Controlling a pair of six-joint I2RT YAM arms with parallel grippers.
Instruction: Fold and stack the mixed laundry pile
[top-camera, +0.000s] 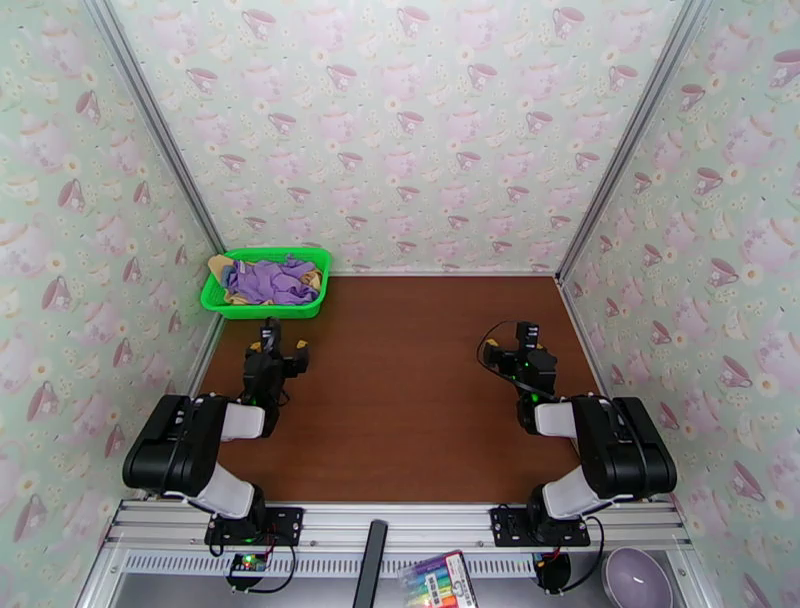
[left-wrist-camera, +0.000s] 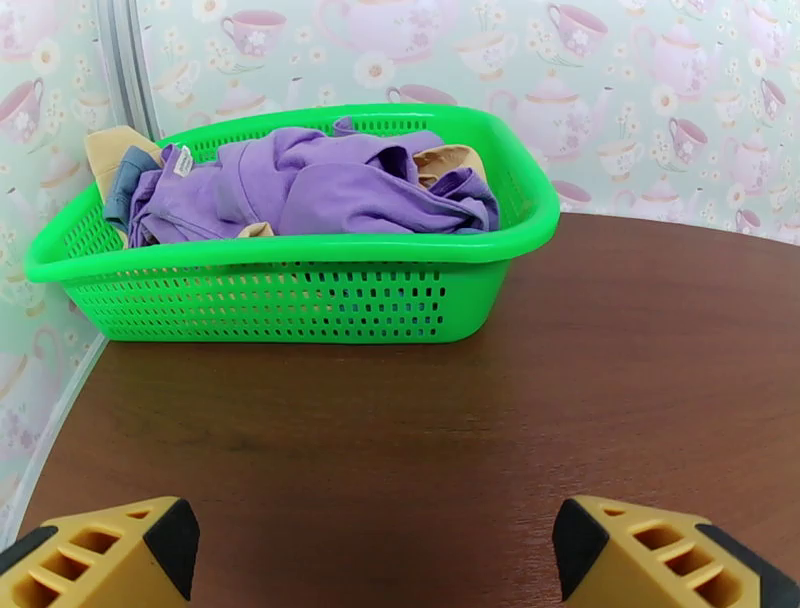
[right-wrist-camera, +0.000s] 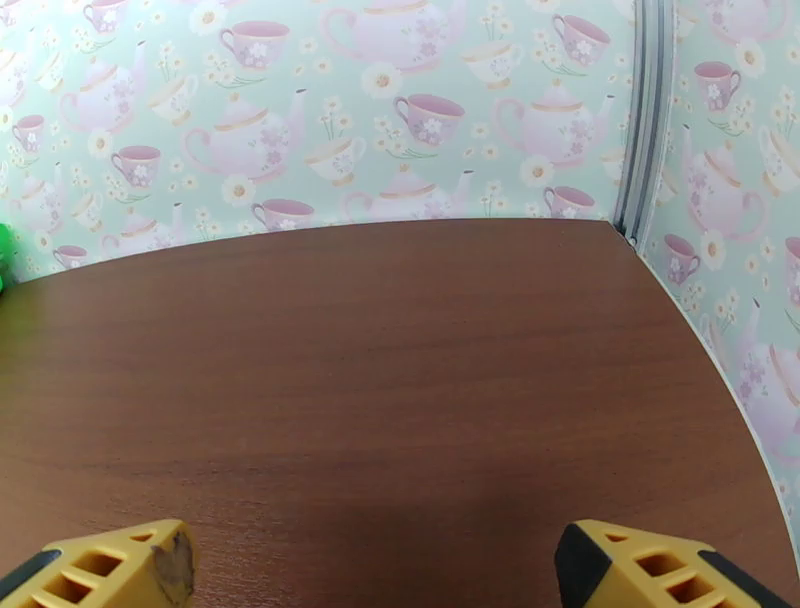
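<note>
Top external: I look steeply down from behind, over the whole table.
Left wrist: low, close, facing the green basket.
Right wrist: low, facing the table's far right corner.
Shared: table, all three; green basket, top and left.

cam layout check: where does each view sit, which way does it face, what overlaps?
Top external: above and behind the bases, looking down and forward over the brown wooden table; left arm and right arm show.
Left wrist: low, facing the far-left corner's green plastic mesh basket of crumpled purple cloth; yellow left fingers spread at bottom.
Right wrist: low, facing the far-right corner and teacup-print wall; yellow right fingers spread.
Shared: top external and left wrist both see the basket.
</note>
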